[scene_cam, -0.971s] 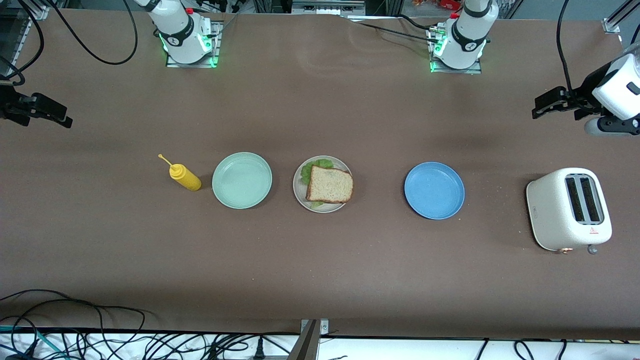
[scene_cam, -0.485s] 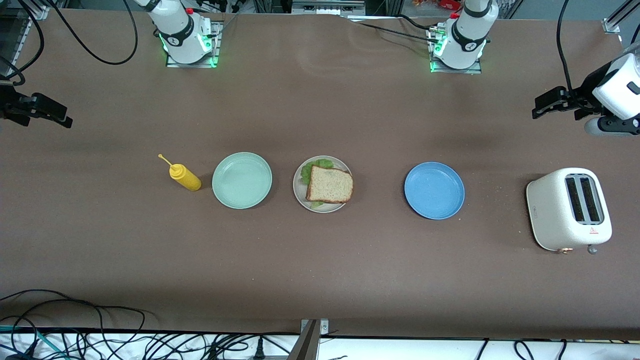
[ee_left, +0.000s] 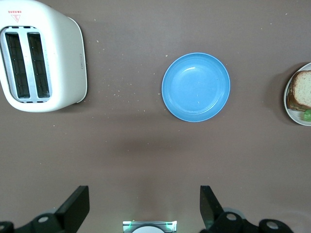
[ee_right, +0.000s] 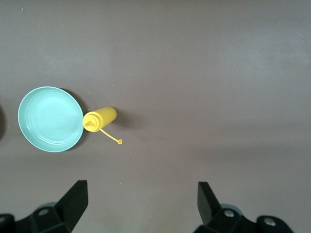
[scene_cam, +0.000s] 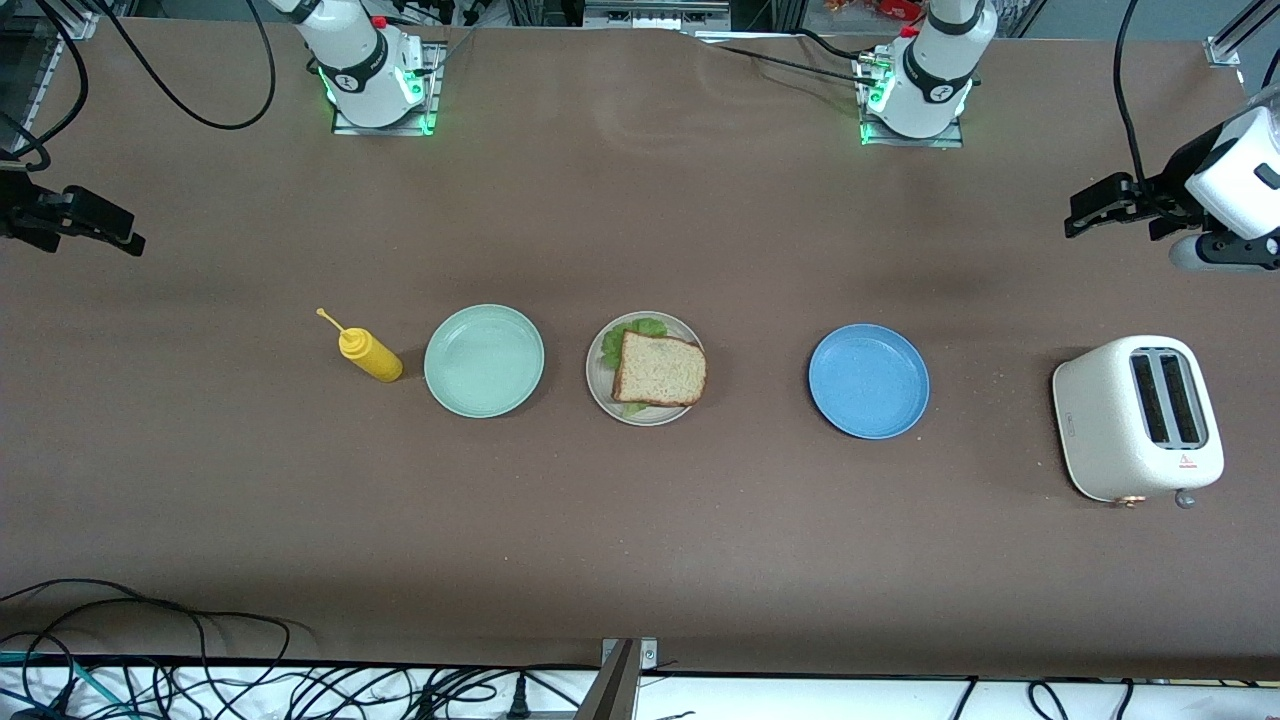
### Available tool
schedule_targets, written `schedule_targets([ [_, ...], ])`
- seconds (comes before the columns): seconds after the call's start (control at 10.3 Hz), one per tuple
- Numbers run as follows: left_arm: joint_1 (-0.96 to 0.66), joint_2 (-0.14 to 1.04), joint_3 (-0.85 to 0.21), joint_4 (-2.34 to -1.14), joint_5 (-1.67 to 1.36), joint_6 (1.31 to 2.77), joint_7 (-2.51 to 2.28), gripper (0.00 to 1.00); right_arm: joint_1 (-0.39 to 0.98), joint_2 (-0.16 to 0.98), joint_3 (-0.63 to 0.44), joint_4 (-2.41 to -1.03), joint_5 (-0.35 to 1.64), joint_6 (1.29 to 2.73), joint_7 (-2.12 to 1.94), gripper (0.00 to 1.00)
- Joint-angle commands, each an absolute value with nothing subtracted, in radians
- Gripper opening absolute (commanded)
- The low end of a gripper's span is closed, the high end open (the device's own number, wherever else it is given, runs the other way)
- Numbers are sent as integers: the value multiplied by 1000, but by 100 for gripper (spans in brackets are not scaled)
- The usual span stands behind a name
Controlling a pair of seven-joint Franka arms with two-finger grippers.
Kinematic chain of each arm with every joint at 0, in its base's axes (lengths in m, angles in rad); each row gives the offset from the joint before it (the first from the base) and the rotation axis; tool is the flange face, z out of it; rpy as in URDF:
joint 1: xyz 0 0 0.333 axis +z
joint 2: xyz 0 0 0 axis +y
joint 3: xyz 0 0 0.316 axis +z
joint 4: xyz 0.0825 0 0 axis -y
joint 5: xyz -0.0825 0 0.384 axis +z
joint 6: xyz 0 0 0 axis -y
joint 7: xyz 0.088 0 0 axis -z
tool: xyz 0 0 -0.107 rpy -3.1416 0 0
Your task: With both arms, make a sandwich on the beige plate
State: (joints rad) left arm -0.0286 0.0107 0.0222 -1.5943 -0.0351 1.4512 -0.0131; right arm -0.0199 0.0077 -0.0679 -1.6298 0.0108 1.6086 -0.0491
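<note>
Matte brown surface (scene_cam: 640, 560), evenly lit. Tangled black cables (scene_cam: 200, 680) along the white edge nearest the front camera.

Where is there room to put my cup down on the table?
Bare table lies between the beige plate and the blue plate, and between the blue plate and the toaster. It is crowded where the yellow bottle almost touches the mint-green plate.
</note>
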Motion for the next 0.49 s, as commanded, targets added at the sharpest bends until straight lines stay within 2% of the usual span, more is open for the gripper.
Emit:
schedule_targets([
  [0.0,-14,18,20,-1574,-40,1448,8,100,-18,3,-67,-1629,-2,1609,-46,100],
  [0.39,-14,23,20,-1574,-40,1448,8,100,-18,2,-68,-1629,-2,1608,-46,100],
])
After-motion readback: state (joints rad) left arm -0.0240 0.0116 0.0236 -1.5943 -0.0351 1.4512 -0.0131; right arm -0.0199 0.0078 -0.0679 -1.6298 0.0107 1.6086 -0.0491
